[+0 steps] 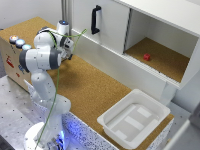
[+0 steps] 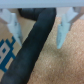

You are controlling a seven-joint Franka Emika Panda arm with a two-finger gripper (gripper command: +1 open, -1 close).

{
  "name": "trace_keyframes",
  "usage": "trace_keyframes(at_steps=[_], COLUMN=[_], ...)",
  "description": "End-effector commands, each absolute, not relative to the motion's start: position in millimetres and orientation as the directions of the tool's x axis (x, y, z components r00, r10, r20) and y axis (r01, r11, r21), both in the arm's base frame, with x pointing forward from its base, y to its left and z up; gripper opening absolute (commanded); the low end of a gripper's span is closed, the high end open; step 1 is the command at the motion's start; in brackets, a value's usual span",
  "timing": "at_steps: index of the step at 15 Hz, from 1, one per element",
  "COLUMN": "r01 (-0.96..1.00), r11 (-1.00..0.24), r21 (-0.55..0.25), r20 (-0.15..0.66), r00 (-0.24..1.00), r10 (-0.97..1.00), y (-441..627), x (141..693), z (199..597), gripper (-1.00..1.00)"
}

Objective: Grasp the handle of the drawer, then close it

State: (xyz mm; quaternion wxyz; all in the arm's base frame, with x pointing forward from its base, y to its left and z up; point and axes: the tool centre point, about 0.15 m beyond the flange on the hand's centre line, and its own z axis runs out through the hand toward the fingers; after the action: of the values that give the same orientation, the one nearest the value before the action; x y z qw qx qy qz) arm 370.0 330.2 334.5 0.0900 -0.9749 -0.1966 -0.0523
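Observation:
The drawer (image 1: 134, 118) is in the wooden box with the coloured buttons, at the exterior view's left. It has a thick black handle. My gripper (image 1: 69, 50) is right at it, at the exterior view's left, low over the cork and close to the cabinet's base ledge. In the wrist view my gripper (image 2: 39, 30) is open and empty, with pale fingers (image 2: 62, 30) apart above the cork. The drawer's thick black handle (image 2: 31, 52) crosses between them. The drawer is in the wrist view.
The tall white cabinet's closed door has a black handle (image 1: 96, 20). A small red object (image 1: 146, 57) sits in the open compartment. A box with coloured buttons (image 1: 15, 42) stands at the left. A green cable (image 1: 56, 85) hangs along the arm.

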Motion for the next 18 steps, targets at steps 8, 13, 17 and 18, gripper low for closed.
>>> trace_keyframes(at_steps=[8,13,17,18], r01=[0.638,0.789,0.789,0.789], r11=[-0.766,-0.600,-0.600,-0.600], r21=[0.070,0.132,0.132,0.132], r20=[0.161,0.109,0.109,0.109], r00=[0.751,0.590,0.590,0.590], r10=[0.640,0.800,0.800,0.800], y=[345,383,383,383], x=[334,295,295,295], z=[458,498,498,498], gripper=[1.00,1.00,1.00,1.00])
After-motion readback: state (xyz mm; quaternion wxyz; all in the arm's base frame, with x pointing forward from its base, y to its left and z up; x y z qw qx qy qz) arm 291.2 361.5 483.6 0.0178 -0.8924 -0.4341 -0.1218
